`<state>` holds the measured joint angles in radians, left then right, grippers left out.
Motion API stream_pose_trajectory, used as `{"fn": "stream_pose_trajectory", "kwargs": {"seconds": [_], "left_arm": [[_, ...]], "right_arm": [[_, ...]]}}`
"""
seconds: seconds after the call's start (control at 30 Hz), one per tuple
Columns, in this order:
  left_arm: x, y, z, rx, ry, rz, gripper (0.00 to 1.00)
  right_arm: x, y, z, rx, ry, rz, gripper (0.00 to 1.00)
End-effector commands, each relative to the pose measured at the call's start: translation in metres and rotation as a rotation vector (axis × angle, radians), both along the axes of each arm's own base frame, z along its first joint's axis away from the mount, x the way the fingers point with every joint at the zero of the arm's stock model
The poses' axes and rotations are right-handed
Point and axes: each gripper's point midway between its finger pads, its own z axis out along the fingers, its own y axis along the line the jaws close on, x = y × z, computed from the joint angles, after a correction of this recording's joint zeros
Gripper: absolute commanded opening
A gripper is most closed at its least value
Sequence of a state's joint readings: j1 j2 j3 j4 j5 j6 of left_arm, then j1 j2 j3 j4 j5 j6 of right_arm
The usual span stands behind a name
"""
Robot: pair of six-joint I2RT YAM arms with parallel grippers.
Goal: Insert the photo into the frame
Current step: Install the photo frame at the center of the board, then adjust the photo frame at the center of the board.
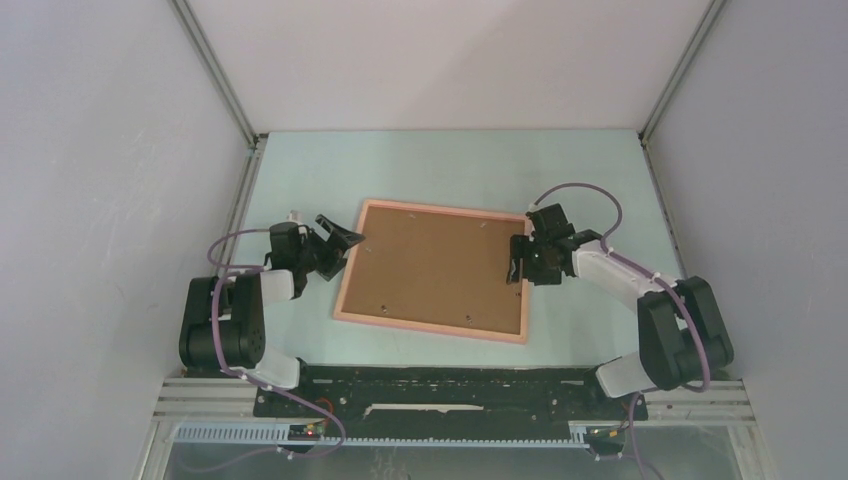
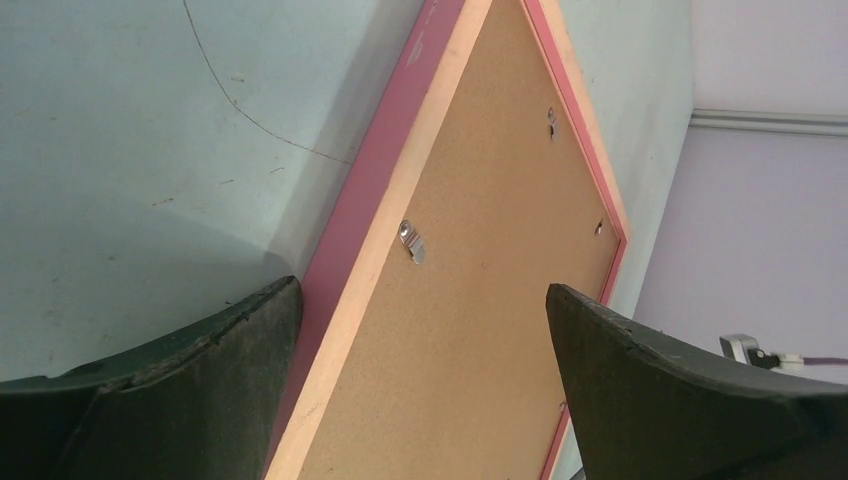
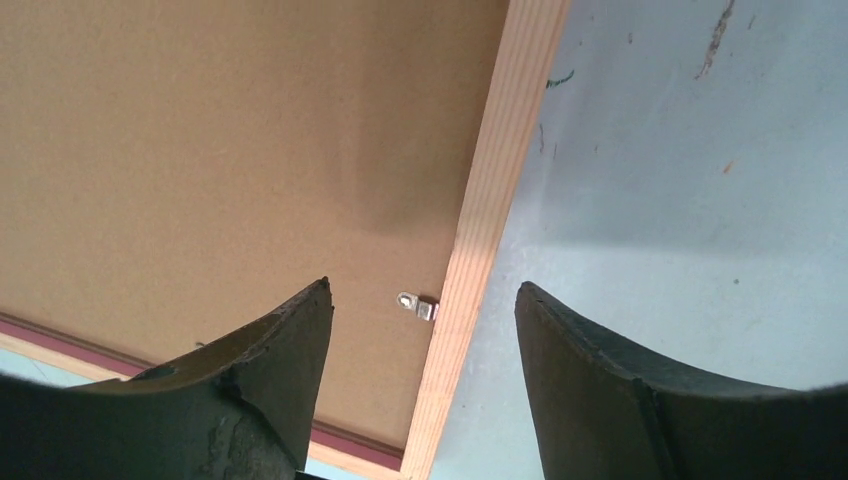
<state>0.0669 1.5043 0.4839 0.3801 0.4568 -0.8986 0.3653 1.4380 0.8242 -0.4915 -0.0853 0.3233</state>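
The salmon-pink frame point(image 1: 430, 328) lies face down in the middle of the table, filled by a plain brown backing board point(image 1: 435, 265). The photo is hidden. My left gripper point(image 1: 345, 238) is open at the frame's left rail point(image 2: 400, 190), one finger outside the rail and one over the board point(image 2: 480, 320). My right gripper point(image 1: 517, 262) is open over the frame's right rail point(image 3: 500, 170), straddling it with nothing between the fingers. A small metal clip point(image 3: 418, 306) sits on the board just inside that rail, between the fingertips.
Another metal clip point(image 2: 412, 240) lies by the left rail, and more are along the far edges. The pale green table point(image 1: 450, 170) is enclosed by white walls at the back and both sides. The arm bases stand on a black rail point(image 1: 450, 392) at the near edge.
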Motion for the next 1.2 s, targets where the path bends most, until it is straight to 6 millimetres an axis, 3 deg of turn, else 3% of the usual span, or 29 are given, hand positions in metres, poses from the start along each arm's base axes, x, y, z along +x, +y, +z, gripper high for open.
{"fn": "stream_pose_trajectory", "kwargs": {"seconds": [0.0,0.13,0.27,0.5,0.53,0.67,0.73,0.83,1.0,1.17], "left_arm": [[-0.005,-0.009,0.0,-0.031,0.011,-0.049,1.0],[-0.007,-0.012,-0.002,-0.052,0.029,-0.053,1.0],[-0.012,-0.024,0.001,-0.16,0.017,-0.045,1.0],[-0.035,-0.083,0.011,-0.329,0.008,-0.139,1.0],[-0.039,-0.09,0.014,-0.339,-0.003,-0.15,1.0],[-0.057,-0.101,0.021,-0.298,-0.058,-0.174,1.0],[-0.067,-0.09,0.004,-0.202,-0.002,-0.158,1.0],[-0.081,-0.08,-0.005,-0.093,0.029,-0.161,1.0],[-0.089,-0.049,0.002,0.127,0.006,-0.112,1.0],[-0.087,-0.026,0.028,0.285,-0.023,-0.082,1.0]], "right_arm": [[0.023,0.022,0.002,0.11,-0.025,0.0,0.74],[0.04,0.042,0.0,0.185,-0.009,0.015,0.74],[0.071,0.052,0.003,0.175,-0.029,0.045,0.74],[0.152,0.078,0.022,0.164,-0.094,0.102,0.74],[0.16,0.078,0.015,0.139,-0.076,0.102,0.74],[0.193,0.073,0.025,0.038,-0.103,0.116,0.75],[0.198,0.063,0.032,-0.024,-0.096,0.12,0.78],[0.201,0.039,0.046,-0.083,-0.08,0.068,0.79],[0.174,0.006,0.087,-0.164,-0.179,-0.009,0.79],[0.144,-0.01,0.102,-0.085,-0.219,-0.083,0.8]]}}
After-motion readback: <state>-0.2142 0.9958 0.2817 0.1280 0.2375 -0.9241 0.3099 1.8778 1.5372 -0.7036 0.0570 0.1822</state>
